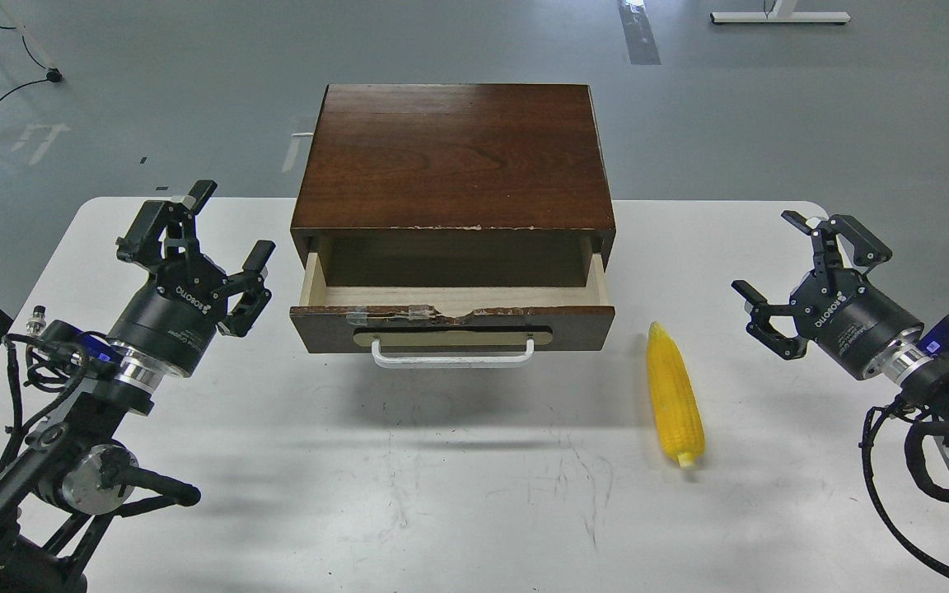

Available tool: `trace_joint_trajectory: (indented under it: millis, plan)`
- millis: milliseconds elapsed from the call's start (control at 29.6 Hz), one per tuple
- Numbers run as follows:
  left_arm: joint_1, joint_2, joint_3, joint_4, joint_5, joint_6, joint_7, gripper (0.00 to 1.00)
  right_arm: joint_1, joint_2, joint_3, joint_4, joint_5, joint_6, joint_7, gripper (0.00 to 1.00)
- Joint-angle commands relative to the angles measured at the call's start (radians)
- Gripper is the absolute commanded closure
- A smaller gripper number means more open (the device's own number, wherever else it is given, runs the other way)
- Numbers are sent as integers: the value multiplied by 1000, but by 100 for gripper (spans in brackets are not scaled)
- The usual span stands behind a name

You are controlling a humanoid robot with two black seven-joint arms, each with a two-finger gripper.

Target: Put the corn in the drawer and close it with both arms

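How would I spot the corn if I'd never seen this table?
Find the dark wooden cabinet with its open drawer on the white table. Just right of the drawer front lies the corn, the only bright yellow, tapered thing there.

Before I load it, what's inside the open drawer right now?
The drawer shows only its pale wood floor, nothing lying in it. Its back part is covered by the cabinet top. The corn lies outside on the table.

We are holding our left gripper [223, 226] raised, fingers spread, nothing between the jaws | our right gripper [804, 263] likewise is gaping, jaws empty, wrist angling inward.
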Motion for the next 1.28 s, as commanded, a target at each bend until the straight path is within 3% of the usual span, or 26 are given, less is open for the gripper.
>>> trace_joint_trajectory:
  millis: [0, 540, 574, 642, 878, 1013, 1249]
  plan:
    - [4, -7, 6, -3, 3, 5, 4, 1, 0, 2, 4, 2, 0, -1, 0, 0]
    - [8, 8, 18, 0, -9, 11, 8, 1, 24, -30, 5, 23, -110, 2, 0, 0]
    - [1, 13, 20, -2, -5, -1, 7, 1, 93, -118, 1, 72, -353, -4, 0, 0]
    - [-1, 13, 21, -5, 0, -3, 7, 1, 142, -168, 0, 89, -586, -12, 0, 0]
    - [2, 4, 21, -5, 5, 1, 5, 1, 213, -202, -23, 81, -1240, -76, 0, 0]
    - [5, 2, 23, -5, 5, 1, 4, 1, 215, -191, -84, 78, -1463, -107, 0, 0]
    - [5, 2, 23, -5, 5, 1, 5, 1, 218, -106, -176, 43, -1572, -110, 0, 0]
